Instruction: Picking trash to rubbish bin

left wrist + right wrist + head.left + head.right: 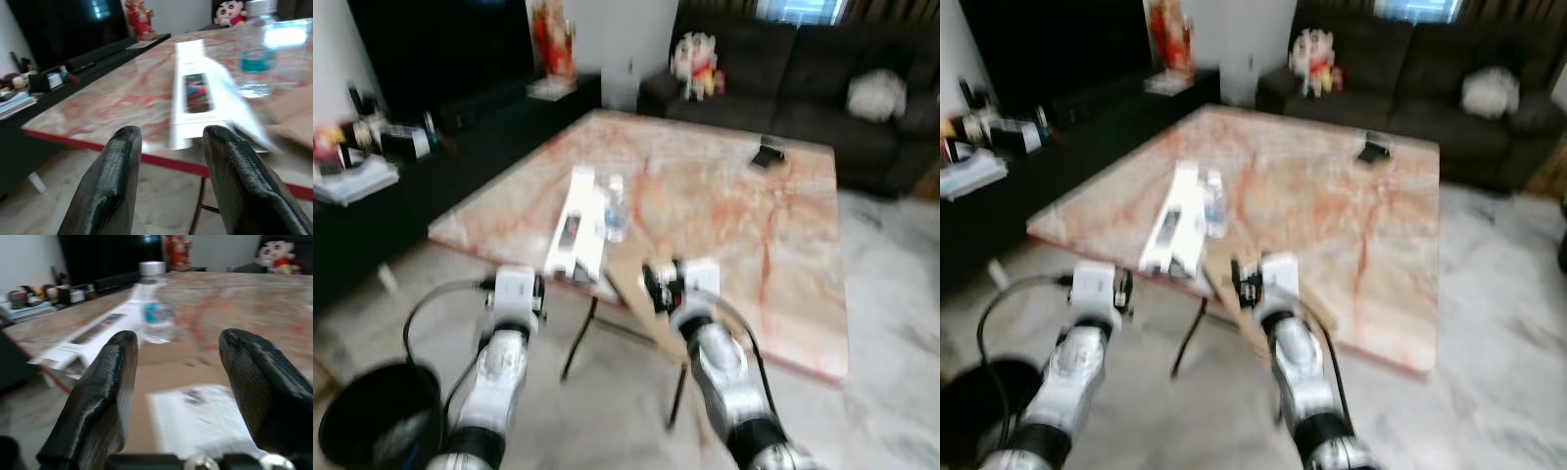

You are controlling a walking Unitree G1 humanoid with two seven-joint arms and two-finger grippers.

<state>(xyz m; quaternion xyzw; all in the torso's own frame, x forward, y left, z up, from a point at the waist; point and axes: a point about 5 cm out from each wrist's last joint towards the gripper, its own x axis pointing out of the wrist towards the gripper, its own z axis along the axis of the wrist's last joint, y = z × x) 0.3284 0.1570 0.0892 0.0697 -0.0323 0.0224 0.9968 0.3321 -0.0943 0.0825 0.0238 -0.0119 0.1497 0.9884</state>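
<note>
A dark fabric sofa (822, 78) stands beyond the far edge of the large square pink-and-orange marble table (724, 206), with a white cushion (876, 95) on its seat and a small plush doll (695, 64) at its end. A long black low cabinet (431, 166) runs along the table's left edge, cluttered with small items. On the floor by the robot's left arm sits a round black rubbish bin (377, 416). At the table's near corner lies a long white flat cardboard box (578, 225), its end reaching the near edge, and just beside it stands a clear plastic water bottle with a blue label (615, 209). A flat brown cardboard sheet (166, 377) with a white printed paper (205, 421) on it lies at the same corner. A small dark object (767, 155) rests near the far right corner. The left tool (168, 142), fingers apart, hovers just short of the box's end; the right tool (178, 345), spread wide, hangs above the cardboard, facing the bottle.
</note>
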